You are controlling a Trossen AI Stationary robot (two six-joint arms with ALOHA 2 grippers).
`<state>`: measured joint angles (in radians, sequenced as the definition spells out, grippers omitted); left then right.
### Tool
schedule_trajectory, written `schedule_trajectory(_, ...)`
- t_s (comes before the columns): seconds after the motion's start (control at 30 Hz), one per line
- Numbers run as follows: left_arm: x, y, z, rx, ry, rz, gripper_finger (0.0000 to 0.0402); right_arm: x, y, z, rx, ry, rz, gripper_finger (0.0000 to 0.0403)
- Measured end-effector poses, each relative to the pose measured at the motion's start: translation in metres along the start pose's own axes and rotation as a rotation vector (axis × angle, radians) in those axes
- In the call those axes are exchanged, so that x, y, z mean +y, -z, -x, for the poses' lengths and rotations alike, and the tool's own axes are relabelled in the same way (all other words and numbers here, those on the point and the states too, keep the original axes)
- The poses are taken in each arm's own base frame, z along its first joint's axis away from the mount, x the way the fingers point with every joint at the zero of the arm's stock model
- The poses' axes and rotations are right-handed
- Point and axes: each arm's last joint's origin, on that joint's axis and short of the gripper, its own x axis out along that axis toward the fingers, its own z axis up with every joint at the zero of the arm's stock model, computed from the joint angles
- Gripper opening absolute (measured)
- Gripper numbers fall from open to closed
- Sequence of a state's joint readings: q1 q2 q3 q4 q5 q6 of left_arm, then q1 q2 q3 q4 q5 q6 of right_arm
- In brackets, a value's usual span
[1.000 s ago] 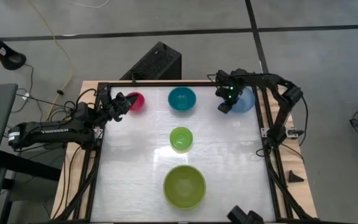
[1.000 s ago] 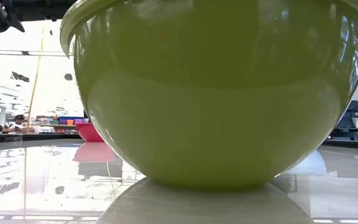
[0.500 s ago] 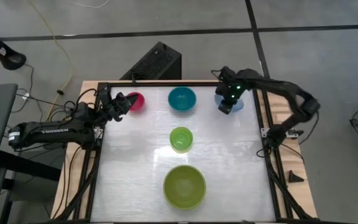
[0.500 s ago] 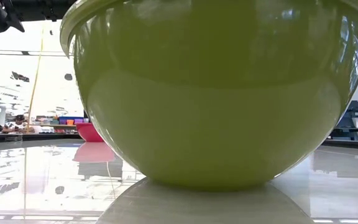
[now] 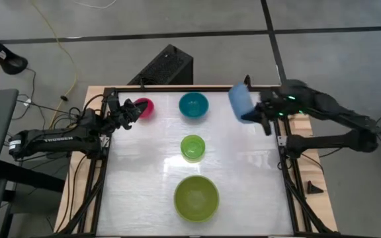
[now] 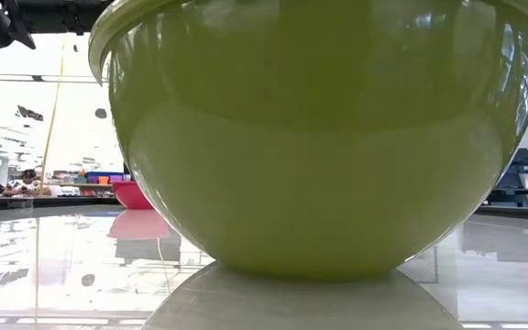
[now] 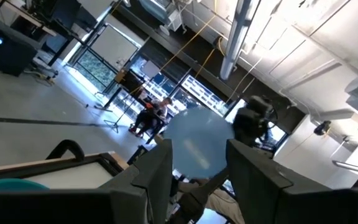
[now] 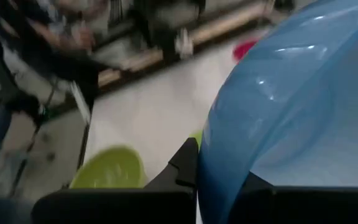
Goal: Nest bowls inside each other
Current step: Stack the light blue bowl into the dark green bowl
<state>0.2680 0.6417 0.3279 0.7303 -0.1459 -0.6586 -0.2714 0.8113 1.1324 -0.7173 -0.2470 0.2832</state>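
Note:
Four bowls stand on their bases on the white table (image 5: pixel 137 185): pink (image 5: pixel 145 106) and teal (image 5: pixel 194 104) at the far side, small lime green (image 5: pixel 192 147) in the middle, large lime green (image 5: pixel 196 197) near the front, filling the low view (image 6: pixel 310 137). The light blue bowl (image 5: pixel 240 102) is up in the air at the far right, tipped on its side, with my right gripper (image 5: pixel 256 112) shut on it. My left gripper (image 5: pixel 132 110) waits open just left of the pink bowl, raised, with nothing between its fingers (image 7: pixel 160 171). My right gripper holds the light blue bowl by its rim (image 8: pixel 205 171). One dark finger (image 8: pixel 185 163) lies against the wall there; the bowl hides the other. The fingers come at it from the table's right side. The bowl is clear of the table and tilted onto its side.
A black frame rail (image 5: pixel 280 125) runs along the table's right edge under my right arm, and another (image 5: pixel 104 165) along the left. A black box (image 5: pixel 167 66) stands beyond the far edge. Bare table lies at the right between the bowls and the rail.
My right gripper, which was down over the light blue bowl at the far right corner, has risen, taking the bowl along. The bowl has left the table and tipped from upright onto its side.

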Motion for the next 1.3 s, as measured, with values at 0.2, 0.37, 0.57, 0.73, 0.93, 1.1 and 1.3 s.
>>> schedule_trajectory(0.2,0.001,-0.001,0.000,-0.018,-0.020,0.000,0.0139,0.020,0.024,-0.005,-0.047,-0.035,-0.002,0.0034)
schedule_trajectory(0.37,0.000,-0.001,0.000,-0.014,-0.013,0.007,0.0139,0.035,0.058,-0.043,-0.165,-0.172,-0.048,0.0034)
schedule_trajectory(0.57,0.000,-0.001,0.000,-0.022,-0.006,0.019,0.0139,0.056,0.085,-0.071,-0.229,-0.346,-0.143,0.0034)
schedule_trajectory(0.73,0.000,-0.002,0.000,-0.026,-0.010,0.018,0.0139,0.087,0.096,-0.087,-0.202,-0.546,-0.190,0.0034)
schedule_trajectory(0.93,0.001,0.000,0.000,-0.008,-0.022,0.019,0.0139,0.117,0.112,-0.120,-0.039,-0.602,-0.193,0.0034)
schedule_trajectory(1.1,0.003,0.003,0.000,0.036,-0.028,0.060,0.0139,0.144,0.108,-0.156,0.124,-0.555,-0.080,0.0034)
schedule_trajectory(1.3,0.005,0.008,0.001,0.100,-0.039,0.100,0.0139,0.170,0.104,-0.199,0.365,-0.385,0.134,0.0034)
